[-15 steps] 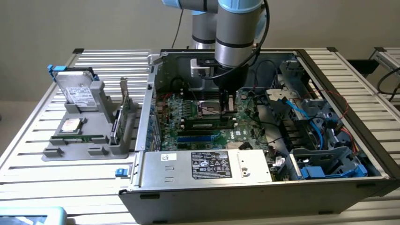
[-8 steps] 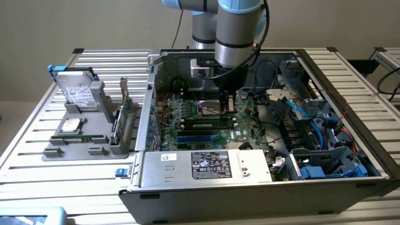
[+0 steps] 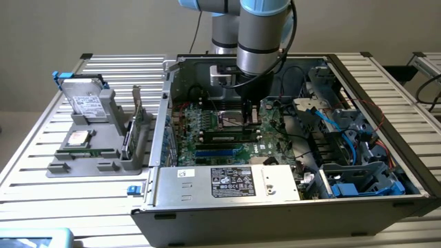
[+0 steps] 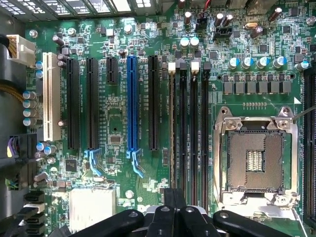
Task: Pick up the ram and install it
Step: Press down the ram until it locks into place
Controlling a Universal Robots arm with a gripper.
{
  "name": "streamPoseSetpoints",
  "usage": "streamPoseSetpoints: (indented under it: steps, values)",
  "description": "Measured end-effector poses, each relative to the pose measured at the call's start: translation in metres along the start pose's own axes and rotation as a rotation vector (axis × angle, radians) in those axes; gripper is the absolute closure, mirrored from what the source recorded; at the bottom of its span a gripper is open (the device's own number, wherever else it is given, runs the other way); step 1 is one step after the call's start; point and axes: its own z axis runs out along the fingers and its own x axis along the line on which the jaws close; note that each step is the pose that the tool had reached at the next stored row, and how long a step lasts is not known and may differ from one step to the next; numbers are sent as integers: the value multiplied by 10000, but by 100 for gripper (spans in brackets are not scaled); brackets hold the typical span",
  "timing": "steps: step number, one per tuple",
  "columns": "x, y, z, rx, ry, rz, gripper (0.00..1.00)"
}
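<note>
Gripper [image 4: 174, 210] closed above motherboard [image 4: 118, 118], memory slots [image 4: 190, 133] and CPU socket [image 4: 256, 158] beneath

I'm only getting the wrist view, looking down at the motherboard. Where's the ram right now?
Observer: In the exterior view a thin green stick, by its look the ram, lies flat in a gray holder outside the case, at that view's left.
Operator: Anything else in that holder?
Observer: A hard drive stands at its back, and an expansion card stands upright beside it.
Operator: And the arm?
Observer: It reaches straight down into the open case, its fingers low over the board by the CPU socket.
</note>
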Motion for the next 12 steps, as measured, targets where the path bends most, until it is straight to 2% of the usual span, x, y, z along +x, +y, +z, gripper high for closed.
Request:
streamPoseSetpoints:
  steps: [4, 9, 12]
  values:
    - [8, 55, -74, 1, 7, 0, 89]
    - [14, 249, -77, 7, 9, 0, 89]
    - [17, 365, -77, 31, 6, 1, 89]
